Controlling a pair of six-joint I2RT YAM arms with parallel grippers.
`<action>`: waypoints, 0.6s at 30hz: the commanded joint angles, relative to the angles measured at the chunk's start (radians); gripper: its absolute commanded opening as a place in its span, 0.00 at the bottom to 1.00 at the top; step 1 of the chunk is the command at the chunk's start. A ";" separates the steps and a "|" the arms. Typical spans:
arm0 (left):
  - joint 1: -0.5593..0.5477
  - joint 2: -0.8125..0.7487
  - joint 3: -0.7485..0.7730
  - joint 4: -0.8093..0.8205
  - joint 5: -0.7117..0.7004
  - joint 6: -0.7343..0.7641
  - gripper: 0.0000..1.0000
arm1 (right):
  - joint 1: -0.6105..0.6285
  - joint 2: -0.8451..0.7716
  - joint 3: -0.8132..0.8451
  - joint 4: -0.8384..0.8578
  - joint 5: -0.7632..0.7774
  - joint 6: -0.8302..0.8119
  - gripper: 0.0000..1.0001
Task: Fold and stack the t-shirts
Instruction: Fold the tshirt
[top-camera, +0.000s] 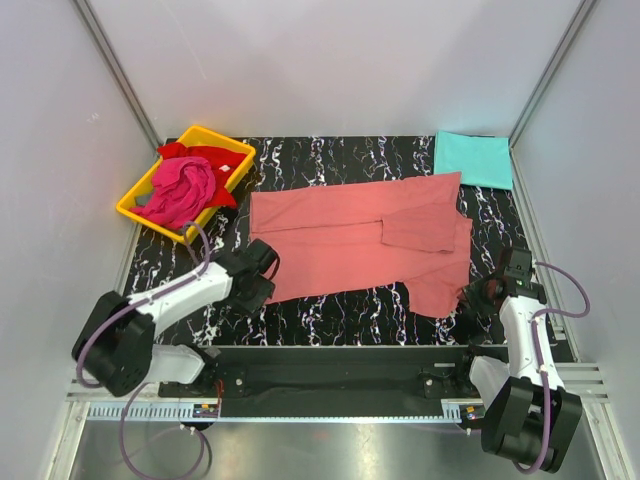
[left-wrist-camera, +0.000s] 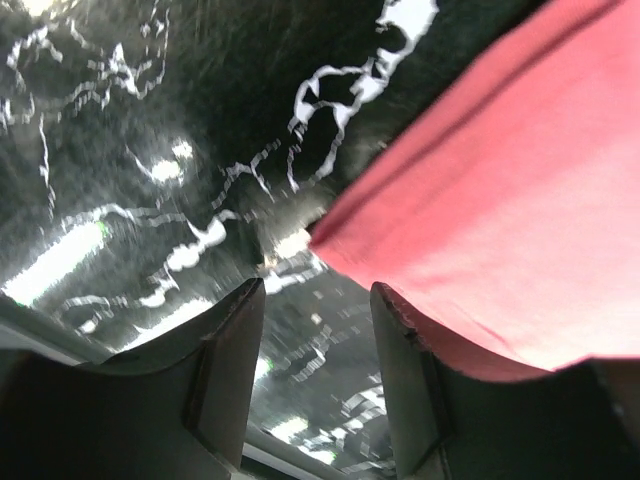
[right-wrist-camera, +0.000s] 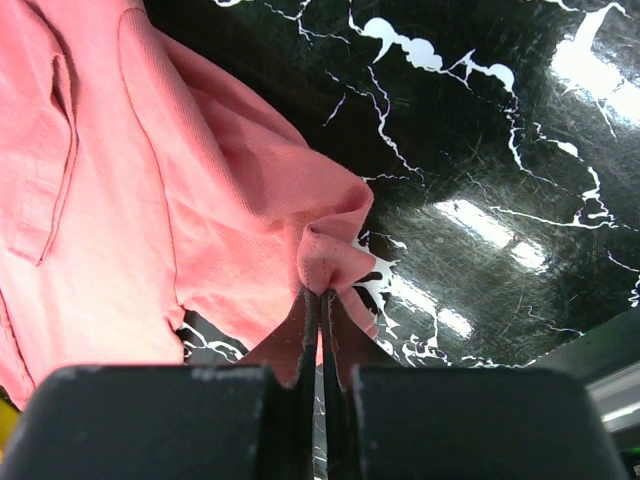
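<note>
We judged one done: turquoise cloth t-shirt (top-camera: 472, 158) folded at 1 o'clock; salmon-pink cloth t-shirt (top-camera: 330, 240) lay mid-table, right gripper (right-wrist-camera: 322, 292) clamped on its 4 o'clock corner, left gripper (left-wrist-camera: 318, 290) parted at 8; magenta cloth t-shirt (top-camera: 180, 190) and red cloth t-shirt (top-camera: 210, 157) sat crumpled at 10.

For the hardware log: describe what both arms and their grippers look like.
Both the left arm and right arm have white link covers with black joints and a looping purplish-grey cable outside. The left gripper and right gripper are black, with two narrow, tapering dark fingers. No markings are visible.
</note>
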 joint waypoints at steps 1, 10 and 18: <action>-0.012 -0.085 -0.022 -0.040 -0.071 -0.152 0.52 | 0.001 -0.004 0.000 0.016 -0.027 -0.016 0.00; -0.012 0.013 -0.013 0.009 -0.044 -0.226 0.49 | 0.001 -0.013 0.000 0.017 -0.030 -0.017 0.00; -0.018 0.026 0.022 -0.026 -0.090 -0.244 0.50 | 0.001 -0.021 0.000 0.019 -0.037 -0.020 0.00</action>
